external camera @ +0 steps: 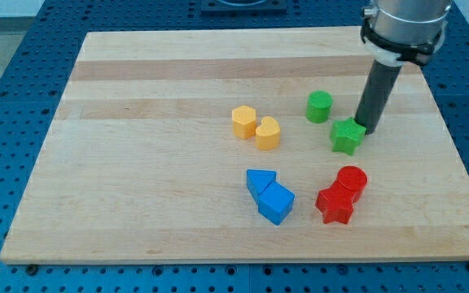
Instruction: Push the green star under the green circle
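We have no hand on this arm, only a straight dark rod, so nothing is grasped or clenched; my tip rests on the pale wooden desk at the upper right edge of the small green plastic star block, touching it or just beside it. The star lies toward the view's right of centre, and the short green plastic circle block stands near it, up and to the view's left, with a narrow strip of bare wood between them. What the coming move turns on is this: the star lies down and to the view's left of my tip, while the spot it must reach, directly below the circle in the view, lies to the star's left and only slightly lower. We judge that a push toward the view's left, with a little downward lean, would carry the star there, and that the tip sits somewhat too high on the star for a clean leftward shove, so it may slide the star down rather than across. The red round block and red star block lie below, well clear of that path for now.
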